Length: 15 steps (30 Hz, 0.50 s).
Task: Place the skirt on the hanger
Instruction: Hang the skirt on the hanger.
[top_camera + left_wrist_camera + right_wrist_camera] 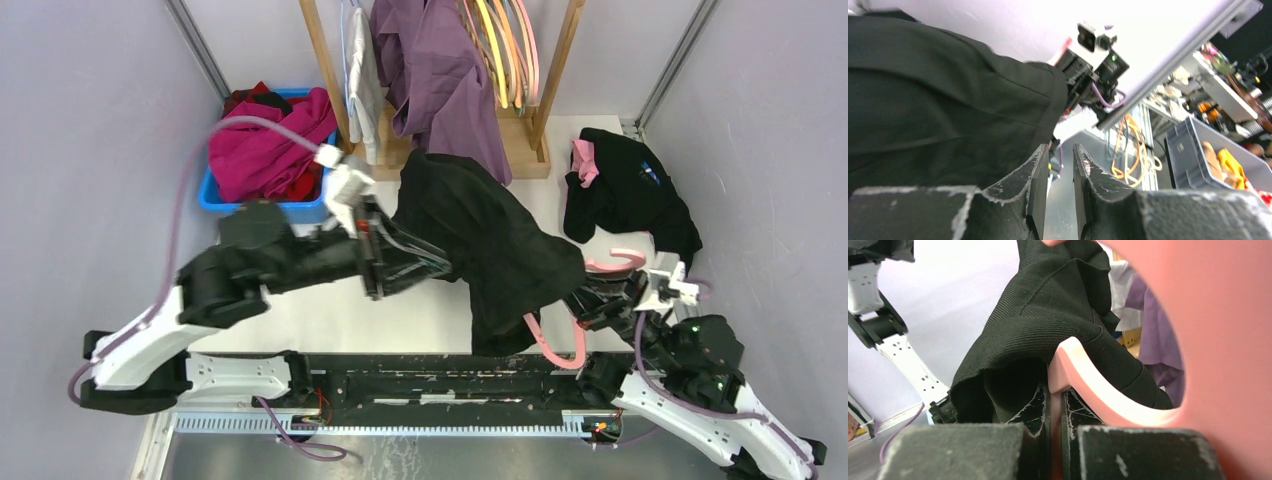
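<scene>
- Skirt point(490, 240): black, bunched and held up off the table point(400, 318) at mid-table, between the two arms. It reaches from near the foot of the wooden rack point(325, 60) down toward the near edge.
- Hanger point(552, 352): pink plastic, partly under the skirt. One curved arm sticks out below the skirt's near hem, and another pink piece shows to the right of the cloth.
- Right gripper point(1055, 395): its fingers are pinched tight on a narrow part of the hanger. In the right wrist view the skirt's stitched edge is draped over the hanger's arm, just above the fingers.
- Left gripper point(1061, 155): its jaws are a narrow slit apart and nothing is between them. The skirt hangs just beside the left-hand finger, and whether it touches cannot be told.
- Left arm: stretched across the table, with its wrist at the skirt's left side.
- Blue bin point(215, 195): at the far left, heaped with magenta cloth point(260, 155).
- Purple garment point(445, 70): hangs on the rack, beside a bundle of coloured hangers point(505, 45).
- Second black garment point(630, 185): lies at the far right of the table, well apart from the skirt, with a pink patch at its edge.
</scene>
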### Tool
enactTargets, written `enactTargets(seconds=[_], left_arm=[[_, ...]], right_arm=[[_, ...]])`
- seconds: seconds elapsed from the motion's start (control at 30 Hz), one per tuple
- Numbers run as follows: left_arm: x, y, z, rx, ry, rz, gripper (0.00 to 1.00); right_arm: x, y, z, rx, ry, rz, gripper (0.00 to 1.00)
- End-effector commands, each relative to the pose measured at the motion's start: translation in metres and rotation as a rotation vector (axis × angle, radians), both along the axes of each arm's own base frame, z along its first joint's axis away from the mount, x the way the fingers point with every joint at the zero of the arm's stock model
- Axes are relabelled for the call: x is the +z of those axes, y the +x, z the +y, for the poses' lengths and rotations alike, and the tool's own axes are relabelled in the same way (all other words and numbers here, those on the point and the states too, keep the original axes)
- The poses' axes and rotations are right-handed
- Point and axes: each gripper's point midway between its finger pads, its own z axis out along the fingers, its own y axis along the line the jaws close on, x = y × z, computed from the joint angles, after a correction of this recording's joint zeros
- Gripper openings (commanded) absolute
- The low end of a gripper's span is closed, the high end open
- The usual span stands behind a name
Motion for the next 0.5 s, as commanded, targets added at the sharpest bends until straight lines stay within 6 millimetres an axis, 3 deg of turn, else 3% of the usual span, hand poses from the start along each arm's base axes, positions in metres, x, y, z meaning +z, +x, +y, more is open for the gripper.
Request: enactTargets(seconds=[0.0,0.07,0.17,0.2,0.33,0.47], left_arm=[[0.013,0.024,0.047,0.198,0.03,-0.078,0.32],[0.012,0.027,0.054,0.23,0.037,-0.085,0.33],[0.006,0.036,0.058,0.278,0.064,-0.088,0.34],[0.005,0.037,0.058,0.287,0.07,-0.087,0.34],[-0.003,0.047,0.06,0.341,0.095,-0.077,0.36],[-0.006,0.076,0.069,0.493,0.201,-0.136,0.41]], right_arm=[[0.054,-0.027,-0.031,0.025,0.159,-0.139,0.01],[0.048,-0.014,-0.015,0.013,0.138,-0.125,0.02],[0.041,0.0,0.032,0.09,0.031,-0.081,0.02],[0.039,-0.001,0.039,0.114,0.016,-0.077,0.02],[0.043,-0.003,0.017,0.059,0.086,-0.1,0.02],[0.038,-0.008,0.027,0.114,0.058,-0.082,0.02]])
